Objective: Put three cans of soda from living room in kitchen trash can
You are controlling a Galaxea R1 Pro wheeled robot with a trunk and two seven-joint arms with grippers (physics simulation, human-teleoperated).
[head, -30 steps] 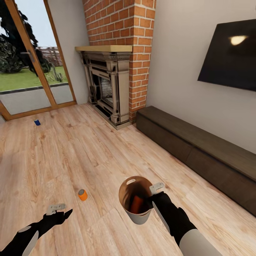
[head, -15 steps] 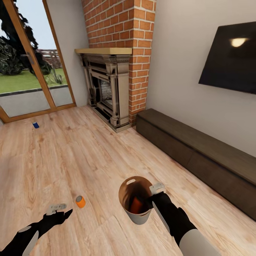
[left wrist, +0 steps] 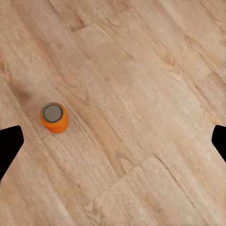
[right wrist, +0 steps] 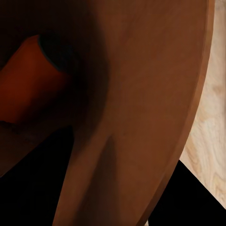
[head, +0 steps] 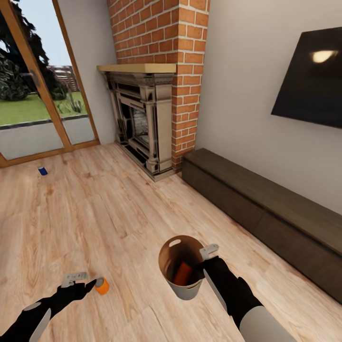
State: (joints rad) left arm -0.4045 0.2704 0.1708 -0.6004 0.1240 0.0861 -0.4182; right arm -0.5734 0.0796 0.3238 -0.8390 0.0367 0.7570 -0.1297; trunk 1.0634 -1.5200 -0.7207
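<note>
I hold the tash can (head: 184, 290) above the wood floor, my right gripper (head: 207, 256) shut on its rim. One orange can of soda (head: 182, 273) leans inside it, and the right wrist view shows that can (right wrist: 23, 96) against the brown inner wall (right wrist: 141, 108). A second orange can (head: 101, 285) stands upright on the floor just beside my left gripper (head: 84, 282). In the left wrist view this can (left wrist: 54, 117) lies off to one side of the open gripper (left wrist: 113, 141). The dark blue can (head: 42, 170) sits far off near the glass doors.
A red brick fireplace (head: 156, 95) stands ahead, with wood-framed glass doors (head: 33, 95) to its left. A long dark low cabinet (head: 266, 209) runs along the right wall under a wall TV (head: 308, 78). Light plank floor (head: 104, 209) stretches between me and the fireplace.
The whole view has shifted as the robot rolled forward and left. The floor's orange can now lies right beside my left gripper. Both arms keep their pose, the bin still held.
</note>
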